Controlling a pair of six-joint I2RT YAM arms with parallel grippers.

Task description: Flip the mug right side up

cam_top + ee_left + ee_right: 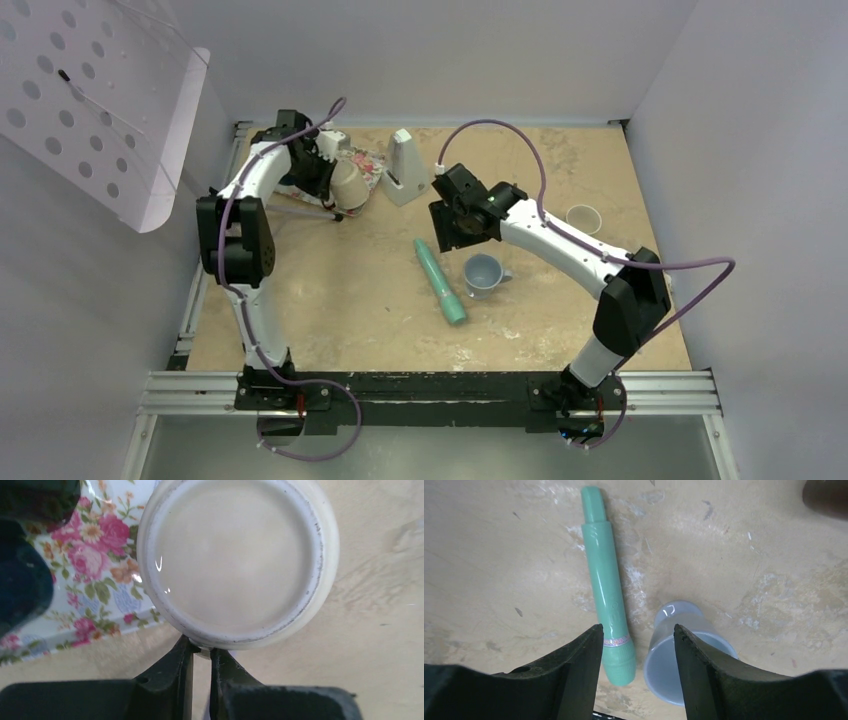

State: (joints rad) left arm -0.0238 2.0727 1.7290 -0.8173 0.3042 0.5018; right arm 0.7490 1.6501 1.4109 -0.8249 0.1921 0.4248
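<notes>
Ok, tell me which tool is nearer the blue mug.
Right. The right tool hangs open close over the blue mug. The left tool is far off on the other side, shut on the cream mug at the plate.

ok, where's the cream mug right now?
The cream mug is far left in the top view, gripped by the left claw at the edge of the floral plate, grey stand to its right.

Bright, even light; small glints on mug (pixel 237 560)
</notes>
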